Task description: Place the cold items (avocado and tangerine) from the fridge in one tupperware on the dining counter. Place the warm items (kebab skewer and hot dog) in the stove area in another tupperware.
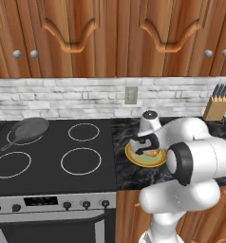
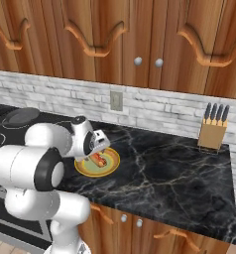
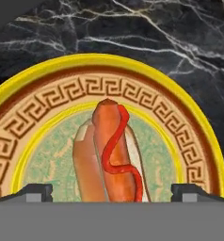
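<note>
The end effector (image 3: pixel 112 192) hangs released over the hot dog (image 3: pixel 111 153), which lies on a plate (image 3: pixel 180 136), pointing to 12 o'clock.

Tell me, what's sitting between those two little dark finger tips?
The hot dog on its yellow plate, in the hand view, between the open gripper's tips.

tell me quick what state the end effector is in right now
End effector: open, holding nothing, its fingertips set either side of the hot dog on the yellow plate.
</note>
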Robot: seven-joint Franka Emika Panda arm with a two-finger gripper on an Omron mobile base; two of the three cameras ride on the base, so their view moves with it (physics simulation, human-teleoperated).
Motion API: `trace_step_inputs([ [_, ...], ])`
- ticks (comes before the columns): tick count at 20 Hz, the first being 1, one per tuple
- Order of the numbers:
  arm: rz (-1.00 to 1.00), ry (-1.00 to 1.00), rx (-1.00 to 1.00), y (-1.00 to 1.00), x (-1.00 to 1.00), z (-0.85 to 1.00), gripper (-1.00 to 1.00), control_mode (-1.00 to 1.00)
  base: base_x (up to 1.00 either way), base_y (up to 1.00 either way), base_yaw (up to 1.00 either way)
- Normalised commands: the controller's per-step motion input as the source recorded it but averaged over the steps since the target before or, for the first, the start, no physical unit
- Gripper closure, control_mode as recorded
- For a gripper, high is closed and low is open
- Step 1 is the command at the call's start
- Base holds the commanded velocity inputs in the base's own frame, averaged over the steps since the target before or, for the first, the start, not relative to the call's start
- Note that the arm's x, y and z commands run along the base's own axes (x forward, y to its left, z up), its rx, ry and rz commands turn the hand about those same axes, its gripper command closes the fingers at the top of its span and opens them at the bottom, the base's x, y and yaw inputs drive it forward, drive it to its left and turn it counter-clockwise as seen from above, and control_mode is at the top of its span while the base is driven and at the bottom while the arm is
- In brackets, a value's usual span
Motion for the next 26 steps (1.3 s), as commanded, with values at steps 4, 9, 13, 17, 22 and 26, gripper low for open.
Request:
trace_step_inputs([
  [4, 0.10, 0.00, 0.00, -0.06, 0.22, -0.39, -1.00, -1.00, 0.00, 0.00, 0.00],
  [9, 0.09, 0.00, 0.00, -0.05, 0.23, -0.38, 1.00, -1.00, 0.00, 0.00, 0.00],
  [13, 0.02, 0.02, 0.00, 0.00, 0.06, -0.19, 1.00, -1.00, 0.00, 0.00, 0.00],
  [17, -0.04, -0.02, 0.03, -0.12, -0.29, -0.02, 1.00, -1.00, 0.00, 0.00, 0.00],
  [22, -0.10, -0.24, 0.07, -0.04, -0.85, 0.35, 1.00, -1.00, 0.00, 0.00, 0.00],
  [26, -0.01, -0.24, 0.00, 0.01, -0.71, 0.79, 1.00, -1.00, 0.00, 0.00, 0.00],
])
